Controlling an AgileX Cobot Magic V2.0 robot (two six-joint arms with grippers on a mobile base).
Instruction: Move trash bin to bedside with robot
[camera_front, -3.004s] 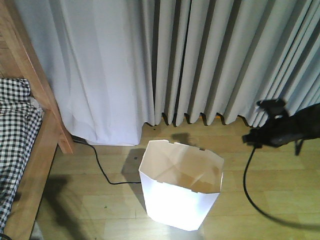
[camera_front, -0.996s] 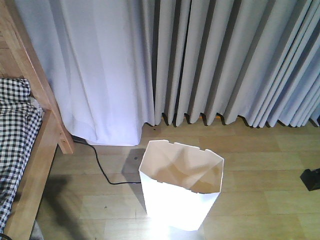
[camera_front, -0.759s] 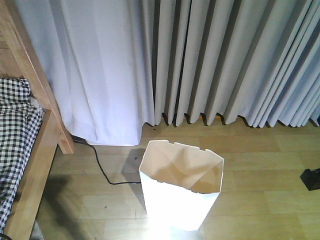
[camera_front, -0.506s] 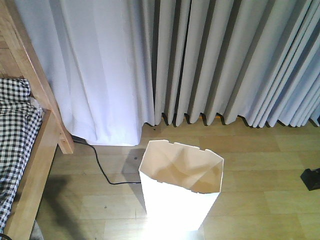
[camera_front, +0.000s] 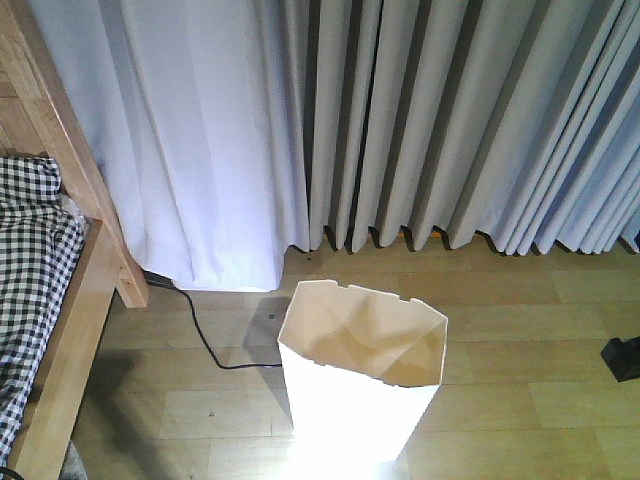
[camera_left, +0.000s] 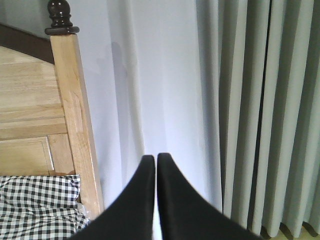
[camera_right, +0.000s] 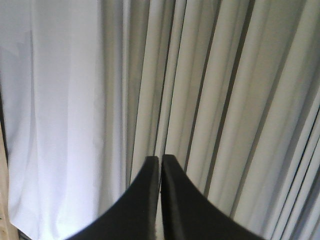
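The white trash bin (camera_front: 362, 375) stands upright on the wooden floor, a little right of the bed. The bed's light wooden frame (camera_front: 85, 290) and checked bedding (camera_front: 30, 270) fill the left edge of the front view; the bedpost (camera_left: 75, 115) and bedding (camera_left: 37, 205) also show in the left wrist view. My left gripper (camera_left: 156, 159) is shut with nothing in it, pointing at the curtain beside the bedpost. My right gripper (camera_right: 160, 160) is shut and empty, facing the curtain folds. Only the black tip of one arm shows in the front view.
Grey-white curtains (camera_front: 400, 120) hang along the back wall down to the floor. A loose black cable (camera_front: 200, 335) runs over the floor from the bed foot toward the bin. The dark tip of an arm sits at the right edge.
Three seconds ago a black arm with a trailing cable reached in from the right beside the bin; it has withdrawn almost out of view. The bin has not moved.
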